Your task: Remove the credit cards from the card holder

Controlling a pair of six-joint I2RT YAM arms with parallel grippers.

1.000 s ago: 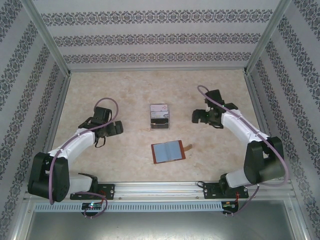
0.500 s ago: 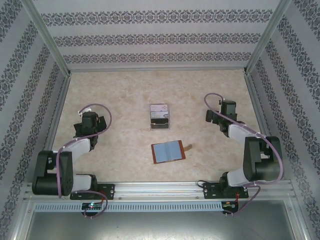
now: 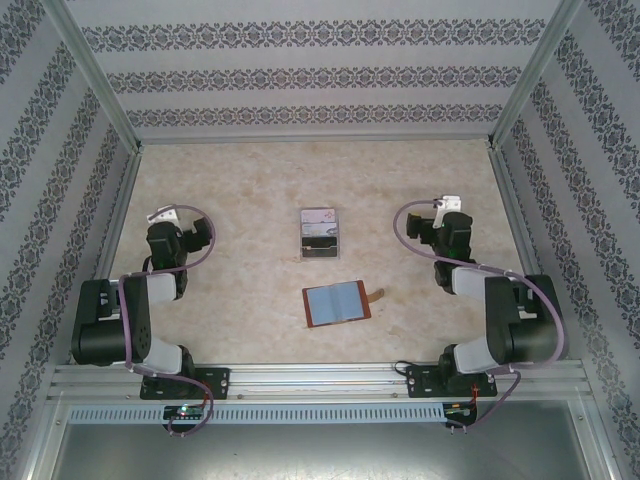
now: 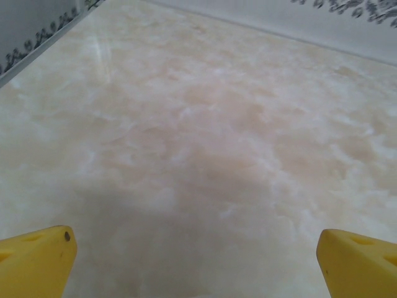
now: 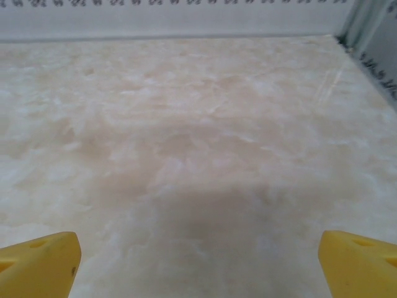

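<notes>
**Overhead view.** The pale and dark patches inside the clear rectangular plastic tray (image 3: pixel 320 234) are too small for you to count or name. The bluish-grey lining of the open reddish-brown leather card holder (image 3: pixel 337 303) is too small for you to tell whether its pockets hold anything.

**Wrist views.** On the left gripper (image 4: pixel 197 261) and the right gripper (image 5: pixel 198 264), the lower picture corners cut off the yellow fingers (image 4: pixel 37 261).
</notes>
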